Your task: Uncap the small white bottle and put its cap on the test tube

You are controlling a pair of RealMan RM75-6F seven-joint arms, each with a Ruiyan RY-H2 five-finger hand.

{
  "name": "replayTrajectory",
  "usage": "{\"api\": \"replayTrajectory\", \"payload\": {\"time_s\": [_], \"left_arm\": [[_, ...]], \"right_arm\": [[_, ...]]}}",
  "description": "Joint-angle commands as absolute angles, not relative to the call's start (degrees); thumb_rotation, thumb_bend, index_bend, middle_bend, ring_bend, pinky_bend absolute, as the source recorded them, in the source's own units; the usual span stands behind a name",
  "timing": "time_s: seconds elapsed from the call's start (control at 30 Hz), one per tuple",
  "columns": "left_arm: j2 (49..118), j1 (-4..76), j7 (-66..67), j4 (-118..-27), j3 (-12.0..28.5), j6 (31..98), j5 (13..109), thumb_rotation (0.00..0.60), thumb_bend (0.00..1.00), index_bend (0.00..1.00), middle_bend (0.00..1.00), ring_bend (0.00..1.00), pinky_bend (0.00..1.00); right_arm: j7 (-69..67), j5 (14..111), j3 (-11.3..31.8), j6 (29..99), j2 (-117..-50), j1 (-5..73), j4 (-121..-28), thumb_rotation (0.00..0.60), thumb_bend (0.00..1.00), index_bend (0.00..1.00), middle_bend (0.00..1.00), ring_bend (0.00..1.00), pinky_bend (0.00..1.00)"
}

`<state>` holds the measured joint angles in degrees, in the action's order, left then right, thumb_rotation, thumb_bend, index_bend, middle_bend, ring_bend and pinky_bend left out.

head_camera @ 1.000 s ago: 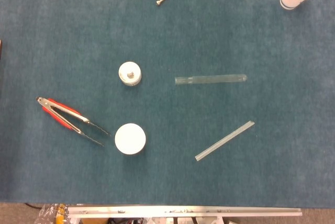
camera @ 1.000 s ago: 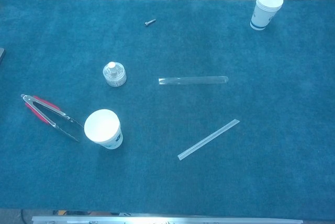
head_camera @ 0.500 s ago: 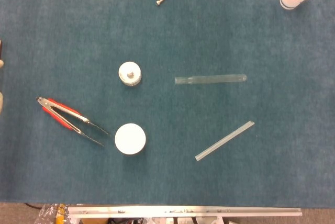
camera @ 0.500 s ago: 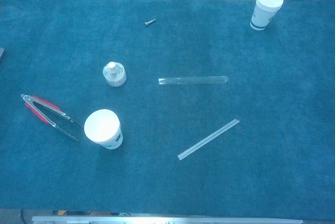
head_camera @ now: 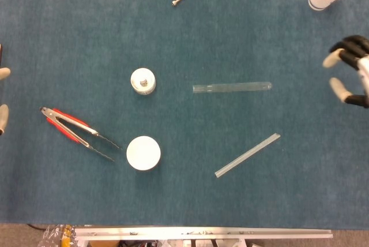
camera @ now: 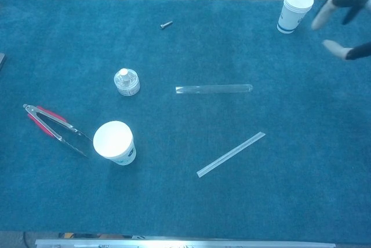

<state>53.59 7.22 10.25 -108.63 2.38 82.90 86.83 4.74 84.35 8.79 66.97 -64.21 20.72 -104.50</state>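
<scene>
Fingers of the black right hand (head_camera: 350,77) spread, holding nothing, at the desk's right edge, well apart from the clear glass test tube (head_camera: 232,87) and small white capped bottle (head_camera: 143,80)

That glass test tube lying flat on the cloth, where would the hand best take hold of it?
Probably near the middle of the test tube, coming straight down from above with fingers on its two long sides. It lies flat and thin on the blue cloth, nothing touching it, so no end sticks up. The right hand, fingers spread and holding nothing, is the nearer one.
</scene>
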Motion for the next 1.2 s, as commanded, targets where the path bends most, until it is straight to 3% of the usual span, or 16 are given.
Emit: {"api": "replayTrajectory", "payload": {"time_s": [0.03, 0.33, 0.53, 0.83, 1.2], "left_arm": [[52.91, 6.86, 10.17, -109.24, 2.1, 83.38, 87.24, 0.582, 0.43, 0.23, 0.22, 0.14, 0.08], [51.67, 6.64, 9.16, -109.88, 1.62, 83.2, 87.54, 0.507, 0.43, 0.23, 0.21, 0.14, 0.08], [51.37, 6.44, 8.01, -109.48, 1.42, 83.34, 87.73, 0.489, 0.43, 0.23, 0.21, 0.14, 0.08], [51.76, 6.54, 5.8, -107.76, 1.21, 83.0, 88.08, 0.421, 0.43, 0.23, 0.21, 0.14, 0.08], [52.32, 6.96, 3.06, -105.66, 0.96, 82.4, 88.86, 0.418, 0.43, 0.23, 0.21, 0.14, 0.08]], "right_arm": [[6.05, 81.7, 10.22, 63.2, -66.67, 23.88, -105.16, 0.6, 0.33, 0.49, 0.33, 0.19, 0.33], [15.28, 74.21, 11.63, 55.38, -74.33, 31.84, -103.57, 0.6, 0.28, 0.49, 0.31, 0.18, 0.28], [22.1, 67.27, 12.41, 52.93, -81.11, 36.61, -99.9, 0.6, 0.25, 0.49, 0.31, 0.17, 0.25], [31.33, 60.79, 11.75, 53.0, -89.74, 42.08, -94.42, 0.6, 0.25, 0.49, 0.31, 0.17, 0.24], [41.75, 56.46, 9.63, 55.86, -96.03, 46.03, -89.62, 0.6, 0.25, 0.49, 0.31, 0.16, 0.23]]}}
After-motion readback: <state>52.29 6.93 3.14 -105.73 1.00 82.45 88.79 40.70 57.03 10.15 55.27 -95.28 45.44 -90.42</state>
